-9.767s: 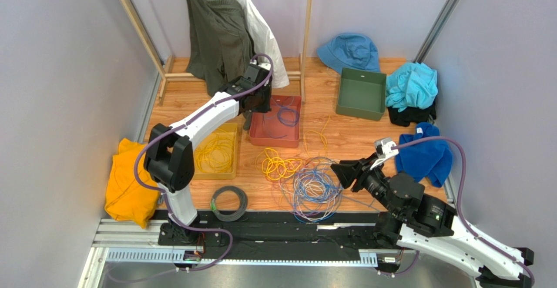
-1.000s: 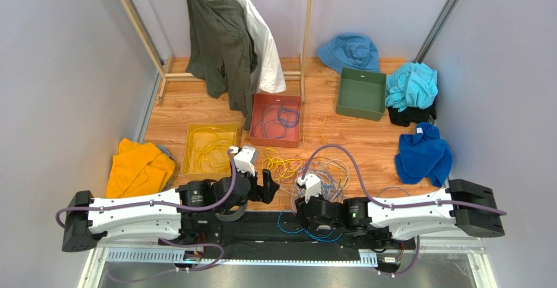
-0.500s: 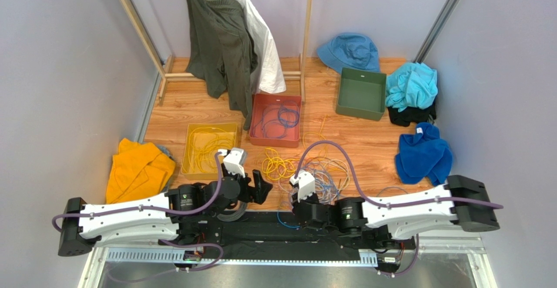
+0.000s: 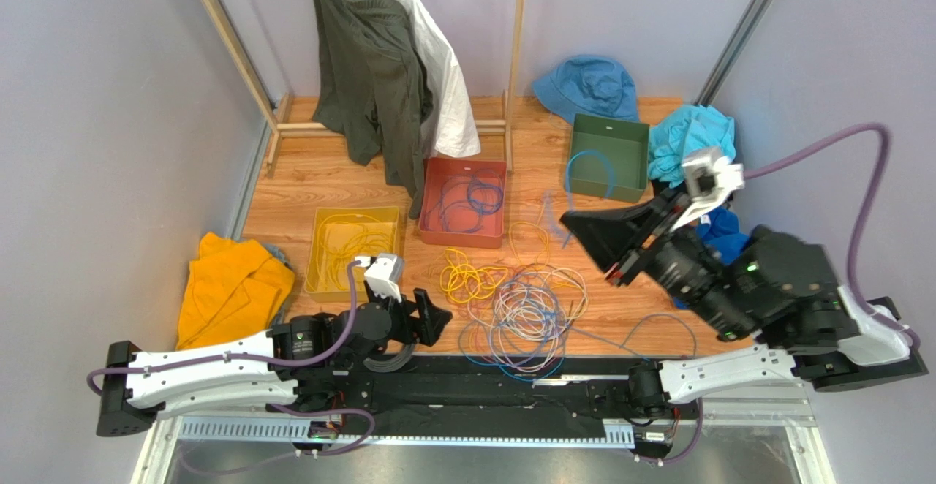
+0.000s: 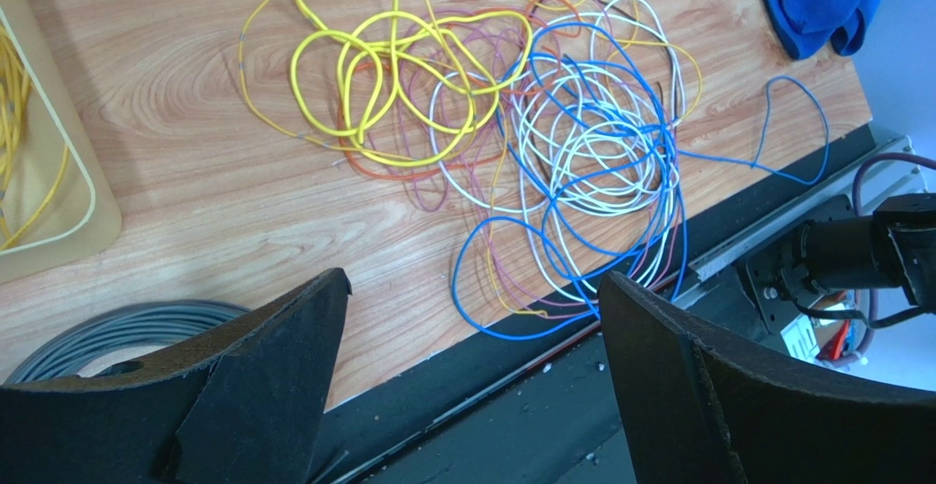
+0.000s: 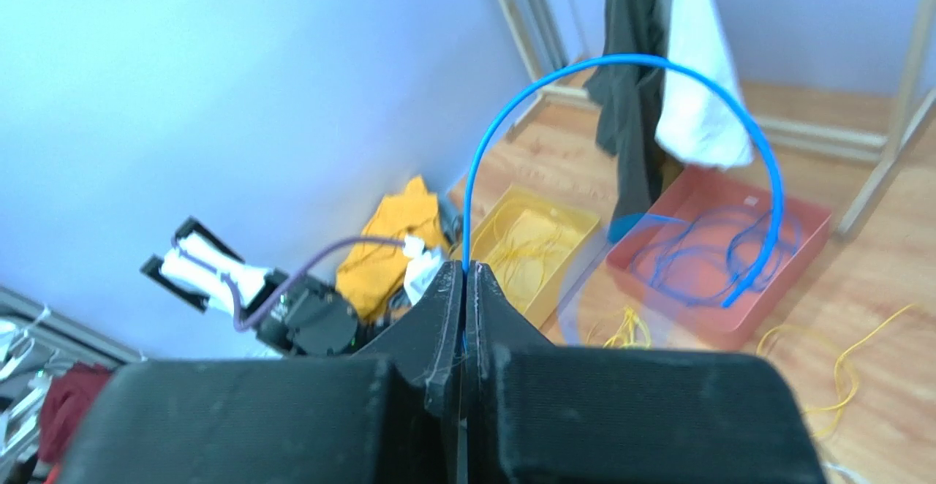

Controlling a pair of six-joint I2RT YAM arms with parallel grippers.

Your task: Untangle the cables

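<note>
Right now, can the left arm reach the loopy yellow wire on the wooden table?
Probably yes. The left end effector sits open and low, aimed at the thin yellow looping wire, with only bare wooden table between them. It overlaps the white and blue thin wires, though.

Around the cable tangle (image 4: 525,309), bare tabletop (image 4: 297,182) lies open at one o'clock, up to the green bin (image 4: 626,190), though the raised right gripper (image 6: 461,281) and its pinched blue cable (image 6: 643,59) hang over that lane. The yellow tray (image 4: 313,254) blocks ten o'clock and the red tray (image 4: 461,237) twelve, with a narrow gap between them. At eight the coiled ring (image 5: 143,317) lies just beside the wide-spread left gripper (image 5: 472,284).
</note>
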